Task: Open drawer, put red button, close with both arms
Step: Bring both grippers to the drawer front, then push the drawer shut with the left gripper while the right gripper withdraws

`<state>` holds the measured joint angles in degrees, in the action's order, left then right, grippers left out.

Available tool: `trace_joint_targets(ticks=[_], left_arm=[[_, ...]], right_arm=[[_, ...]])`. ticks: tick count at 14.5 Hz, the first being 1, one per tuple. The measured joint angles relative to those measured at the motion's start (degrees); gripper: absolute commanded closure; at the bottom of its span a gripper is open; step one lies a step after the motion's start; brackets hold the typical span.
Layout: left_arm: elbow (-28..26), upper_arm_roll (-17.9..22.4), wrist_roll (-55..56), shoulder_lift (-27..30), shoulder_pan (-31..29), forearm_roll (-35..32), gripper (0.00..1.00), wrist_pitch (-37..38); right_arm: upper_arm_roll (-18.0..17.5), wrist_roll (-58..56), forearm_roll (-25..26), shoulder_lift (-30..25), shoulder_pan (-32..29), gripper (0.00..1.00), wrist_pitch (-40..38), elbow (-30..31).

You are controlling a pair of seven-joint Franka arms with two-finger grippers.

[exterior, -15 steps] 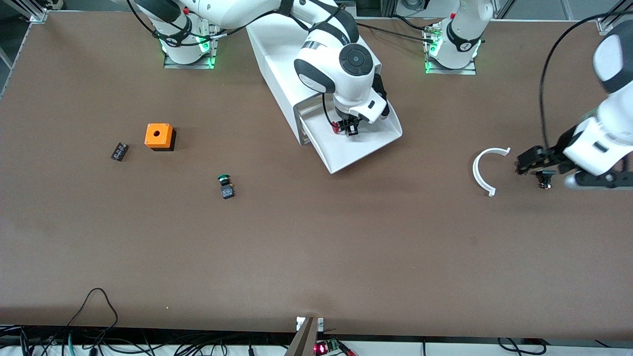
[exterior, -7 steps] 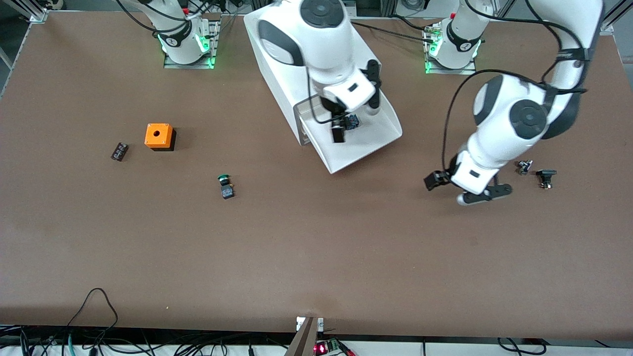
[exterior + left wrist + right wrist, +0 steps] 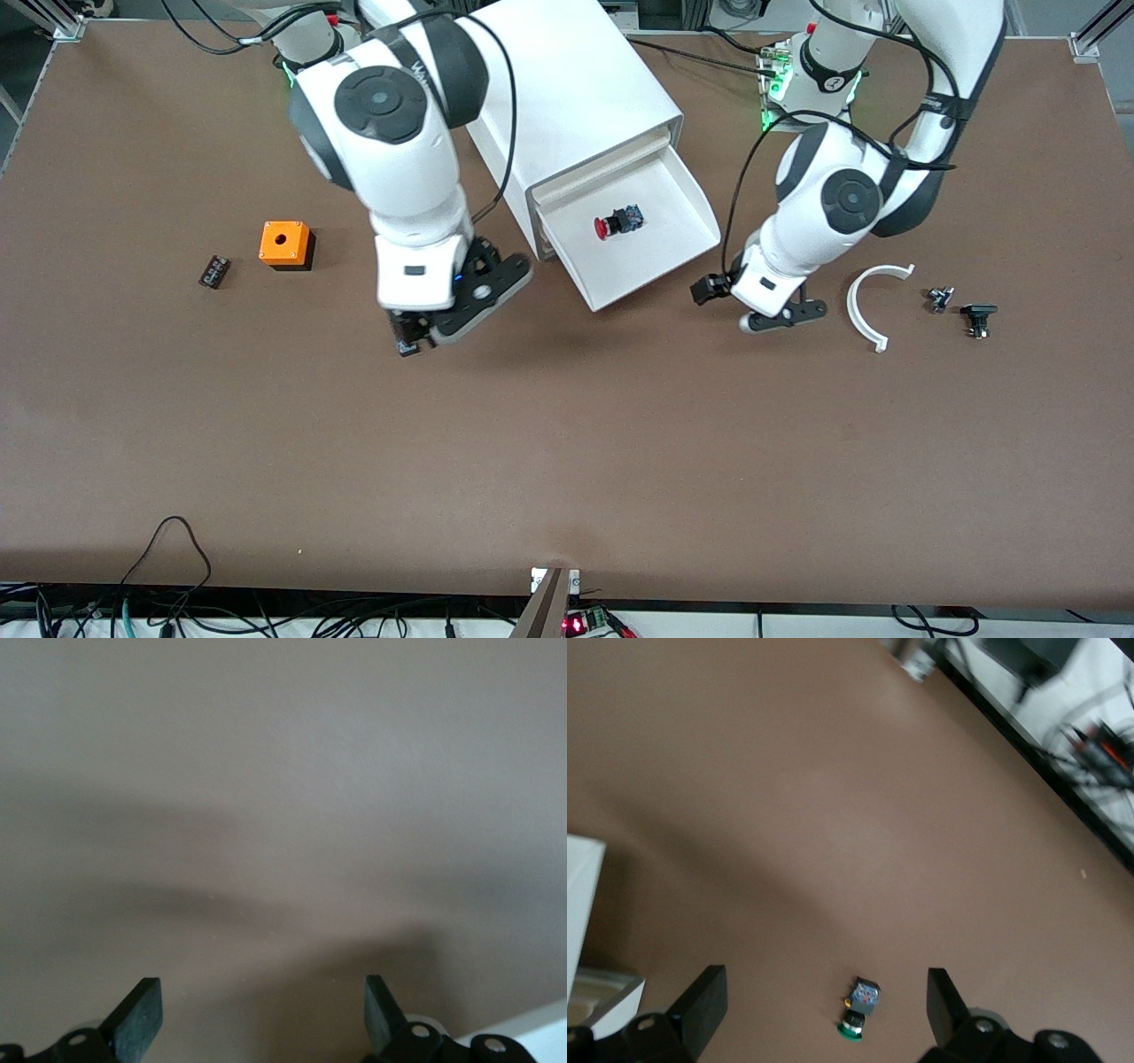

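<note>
The drawer [image 3: 638, 244] is standing pulled out of the white cabinet [image 3: 567, 97], and the red button [image 3: 617, 221] is lying on its side on the drawer floor, near the middle, cap pointing toward the right arm's end of the table. Judged from this, the opening and the placing are done and only the closing is left.

The right gripper [image 3: 415, 337] is hanging over the green button beside the drawer, toward the right arm's end, with nothing in it. The right wrist view is showing its fingers [image 3: 700, 1001] spread wide, and the green button [image 3: 859, 1008] is lying on the table under them, untouched.

The left gripper [image 3: 762, 306] is hovering over the table just beside the drawer's outer corner, toward the left arm's end. The left wrist view is showing its fingers [image 3: 142, 1010] wide apart and empty, with a white edge, likely the drawer, at the corner of that view.

With one gripper on each side of the drawer front, the left arm appears to be moving in for a push while the right arm draws away. Since the drawer is sitting at an angle to the table edge, uneven pressure could skew or jam it.

A white curved piece [image 3: 864, 306] is lying on the table close to the left gripper, away from the drawer, well out of the closing path.
</note>
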<state>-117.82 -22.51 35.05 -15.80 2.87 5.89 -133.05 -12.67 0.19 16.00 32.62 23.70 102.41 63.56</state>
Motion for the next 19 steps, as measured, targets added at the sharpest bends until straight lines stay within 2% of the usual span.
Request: trace_joint_targets(ticks=[2,4,6,8,11,13,16,19], left_arm=[[-1.8,-0.5,1.4,0.0,1.6,0.0,0.0,-1.2],[-2.6,-0.7,5.5,0.0,3.9,0.1,0.0,-2.7],[-2.7,-0.8,9.7,0.0,6.4,0.1,0.0,-3.1],[-3.0,-1.7,11.1,0.0,7.6,0.1,0.0,-3.1],[-4.3,-5.0,11.1,0.1,7.7,0.1,0.0,-3.1],[-5.2,-8.1,11.2,0.3,7.8,0.1,0.0,-2.8],[-6.1,-12.0,11.3,0.5,8.0,0.1,0.0,-1.7],[-6.6,-12.8,11.4,0.7,8.0,0.1,0.0,-0.5]], right_arm=[[4.2,9.8,0.0,-1.7,0.1,0.0,-0.8,3.5],[7.5,14.1,0.0,-3.6,-1.2,0.0,-2.0,6.8],[8.6,15.4,-1.2,-5.9,-5.8,0.0,-2.6,9.5],[8.9,15.4,-5.7,-9.1,-12.6,0.0,-2.6,12.3],[9.0,14.4,-10.7,-15.3,-20.9,0.0,-2.7,18.1],[9.6,12.9,-11.0,-18.9,-22.1,0.0,-3.1,21.2],[12.7,9.4,-11.0,-22.2,-22.0,0.0,-6.6,24.3],[15.7,2.5,-11.1,-23.4,-22.1,0.0,-7.6,25.3]])
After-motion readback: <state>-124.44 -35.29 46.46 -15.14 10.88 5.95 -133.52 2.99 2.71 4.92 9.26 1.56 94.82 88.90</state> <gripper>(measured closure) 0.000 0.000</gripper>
